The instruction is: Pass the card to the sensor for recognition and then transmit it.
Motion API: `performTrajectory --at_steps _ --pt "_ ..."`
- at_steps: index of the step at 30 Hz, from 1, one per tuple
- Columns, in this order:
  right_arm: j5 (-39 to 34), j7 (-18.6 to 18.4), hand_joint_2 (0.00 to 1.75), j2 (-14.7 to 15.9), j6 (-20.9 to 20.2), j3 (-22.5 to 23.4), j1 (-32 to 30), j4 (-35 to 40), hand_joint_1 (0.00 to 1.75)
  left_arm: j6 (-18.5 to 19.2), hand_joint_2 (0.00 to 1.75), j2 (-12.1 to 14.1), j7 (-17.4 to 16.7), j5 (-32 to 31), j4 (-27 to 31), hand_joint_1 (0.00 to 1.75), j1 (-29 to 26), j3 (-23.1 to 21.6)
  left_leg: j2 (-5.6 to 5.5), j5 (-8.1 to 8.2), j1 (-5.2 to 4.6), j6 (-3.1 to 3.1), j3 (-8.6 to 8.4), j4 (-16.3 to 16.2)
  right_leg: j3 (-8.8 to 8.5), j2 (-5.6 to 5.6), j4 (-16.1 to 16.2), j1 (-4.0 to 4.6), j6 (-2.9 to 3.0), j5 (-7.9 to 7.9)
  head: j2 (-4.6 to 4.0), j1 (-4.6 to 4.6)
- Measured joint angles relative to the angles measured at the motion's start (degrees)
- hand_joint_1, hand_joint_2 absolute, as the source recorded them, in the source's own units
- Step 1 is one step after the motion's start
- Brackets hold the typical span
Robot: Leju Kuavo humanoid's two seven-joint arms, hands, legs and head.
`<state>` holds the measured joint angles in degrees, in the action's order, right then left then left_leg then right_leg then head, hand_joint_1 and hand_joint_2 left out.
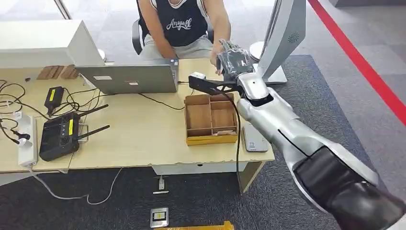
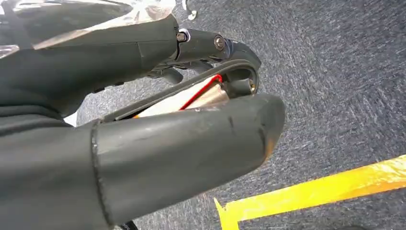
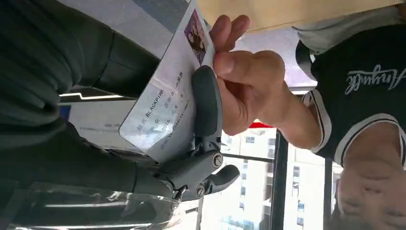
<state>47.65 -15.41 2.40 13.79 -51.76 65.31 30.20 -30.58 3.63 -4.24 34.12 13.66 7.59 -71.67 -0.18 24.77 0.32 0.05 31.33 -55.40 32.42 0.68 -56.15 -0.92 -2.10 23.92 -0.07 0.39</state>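
My right hand (image 1: 233, 60) reaches over the far edge of the desk toward a seated person. In the right wrist view this hand (image 3: 86, 158) holds a white printed card (image 3: 163, 110) with a small photo, one dark finger (image 3: 207, 103) lying across its face. The person's hand (image 3: 244, 81) pinches the card's far end, so both hold it. The flat grey sensor (image 1: 253, 139) lies on the desk's right corner, under my forearm. My left hand (image 2: 143, 139) hangs over the carpet, its fingers open with nothing held.
A wooden compartment box (image 1: 210, 136) sits left of the sensor. A laptop (image 1: 129, 79), a black controller (image 1: 60, 136), cables and a power strip (image 1: 26, 141) cover the desk's left. A white curved stand (image 1: 282, 38) rises on the right. Yellow tape (image 2: 311, 191) marks the floor.
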Motion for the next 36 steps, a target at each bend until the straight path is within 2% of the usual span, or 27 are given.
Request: performTrajectory --at_steps 2,3,4,5,7,8,24,36 --pt "0.0 0.0 1.75 -0.1 0.0 -0.2 0.0 -0.5 1.75 0.0 0.00 0.0 0.0 0.0 0.0 0.00 0.0 0.0 0.01 0.00 0.00 0.00 0.00 0.0 0.00 0.00 0.0 0.00 0.00 0.00 0.00 0.00" --pt "0.0 0.0 1.75 -0.1 0.0 -0.3 0.0 -0.9 1.47 0.0 0.00 0.0 0.0 0.0 0.0 0.00 0.0 0.0 0.01 0.00 0.00 0.00 0.00 0.0 0.01 0.00 0.0 0.00 0.00 0.00 0.00 0.00" --pt "0.0 -0.1 1.75 -0.2 0.0 -0.4 0.0 -1.0 0.05 0.0 0.00 0.0 0.0 0.0 0.0 0.00 0.0 0.0 0.00 0.00 0.00 0.00 0.00 0.0 0.01 0.00 0.0 0.00 0.00 0.00 0.00 -0.02" --pt "0.0 -0.1 1.75 -0.2 0.0 -0.4 0.0 -1.2 0.00 0.0 0.00 0.0 0.0 0.0 0.0 0.00 0.0 0.0 0.00 0.00 0.00 0.00 0.00 0.0 0.01 0.00 0.0 0.00 0.00 0.00 0.00 0.00" --pt "0.0 -0.2 1.75 -0.2 0.0 -0.6 0.0 -1.6 0.00 0.0 0.00 0.0 0.0 0.0 0.0 0.00 0.0 0.0 0.01 0.00 0.00 0.00 -0.02 0.0 0.01 0.00 0.0 0.00 0.00 0.00 0.00 0.00" --pt "0.0 -0.5 0.00 -0.2 0.1 -0.7 0.0 -1.7 0.00 -0.1 0.00 0.0 0.1 0.0 0.0 0.00 0.0 0.0 0.01 0.00 0.00 0.00 -0.02 0.0 0.01 -0.01 0.0 0.00 0.00 0.00 0.00 -0.02" --pt "0.2 -2.9 0.00 0.3 1.0 -0.4 0.0 -3.6 0.00 -0.1 0.00 0.0 0.2 -0.6 0.0 0.00 -0.2 0.0 0.01 0.00 0.00 0.00 -0.02 0.0 0.01 -0.01 0.0 0.00 0.01 0.00 0.00 0.00" --pt "-0.6 -1.0 0.00 1.0 3.7 0.1 -0.3 -3.8 0.00 -0.2 0.00 0.0 0.5 -0.5 0.0 0.00 -0.2 0.0 0.02 0.00 0.00 0.00 -0.03 0.0 0.01 -0.01 0.0 0.00 0.01 0.00 0.00 0.00"
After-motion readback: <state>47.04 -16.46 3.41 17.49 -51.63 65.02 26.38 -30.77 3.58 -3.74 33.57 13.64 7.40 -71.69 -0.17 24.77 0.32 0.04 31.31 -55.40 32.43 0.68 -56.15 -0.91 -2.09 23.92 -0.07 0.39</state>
